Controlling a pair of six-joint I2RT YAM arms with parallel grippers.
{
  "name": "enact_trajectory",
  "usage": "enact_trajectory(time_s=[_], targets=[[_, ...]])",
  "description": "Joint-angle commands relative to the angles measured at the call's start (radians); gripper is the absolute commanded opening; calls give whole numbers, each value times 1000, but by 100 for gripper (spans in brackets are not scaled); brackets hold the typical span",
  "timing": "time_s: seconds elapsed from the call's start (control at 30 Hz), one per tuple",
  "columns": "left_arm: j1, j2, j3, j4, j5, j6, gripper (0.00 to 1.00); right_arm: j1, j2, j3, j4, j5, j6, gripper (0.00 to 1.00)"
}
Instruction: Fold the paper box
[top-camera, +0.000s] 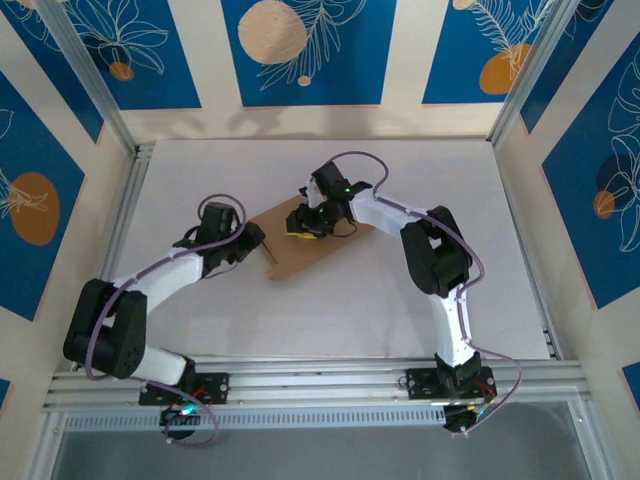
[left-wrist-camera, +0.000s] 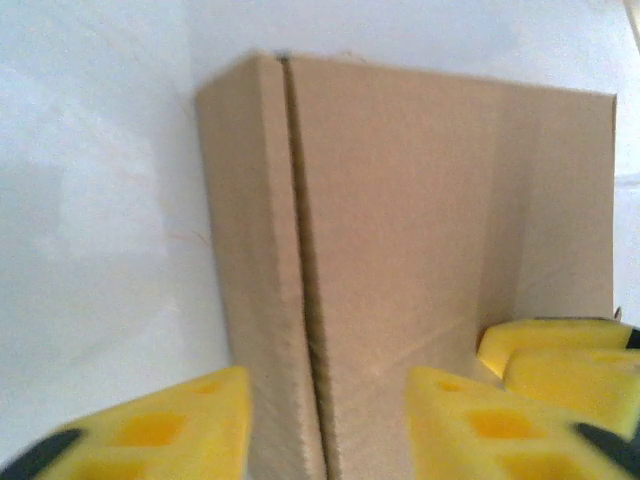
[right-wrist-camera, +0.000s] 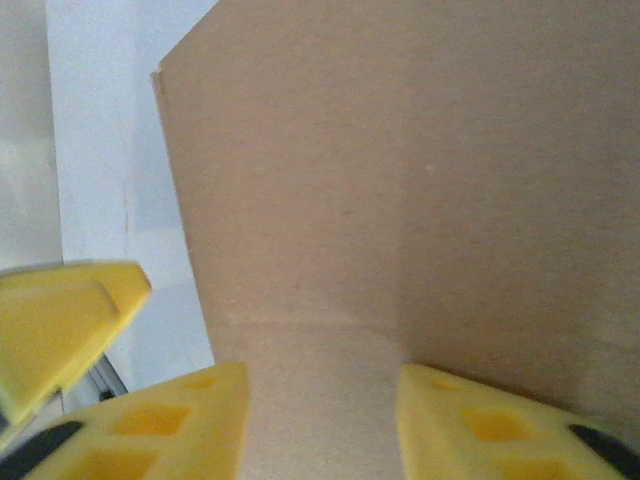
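Observation:
The paper box (top-camera: 318, 250) is a flat brown cardboard piece lying at an angle in the middle of the white table. My left gripper (top-camera: 262, 244) is at the box's left end. In the left wrist view its yellow fingers (left-wrist-camera: 150, 430) stand apart over the paper box (left-wrist-camera: 400, 220), on either side of a narrow folded strip and its seam. My right gripper (top-camera: 307, 226) hovers over the box's upper middle. Its jaws stand open above the plain cardboard (right-wrist-camera: 400, 180), with nothing pinched between them. Each wrist view catches the other gripper's yellow fingertips at its edge.
The white table (top-camera: 400, 300) is ringed by a metal frame (top-camera: 120, 210) and patterned blue walls. Both arm bases are bolted to the near rail (top-camera: 320, 385).

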Motion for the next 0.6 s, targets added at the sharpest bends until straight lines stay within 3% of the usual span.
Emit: enact_trajectory(time_s=[0.0,0.1,0.3,0.57], targets=[[25,-4,38,-61,39,104,56,-32,-61,12,-63,-43,-68,54],[28,54,63,-43,56,129,66,-100,-81,31,-55,-71,-78,61],[31,216,101,74,119,104,69,-236,-52,133,-82,-77,-127,66],[24,301,122,69,114,103,53,-314,108,319,-216,126,-244,73]])
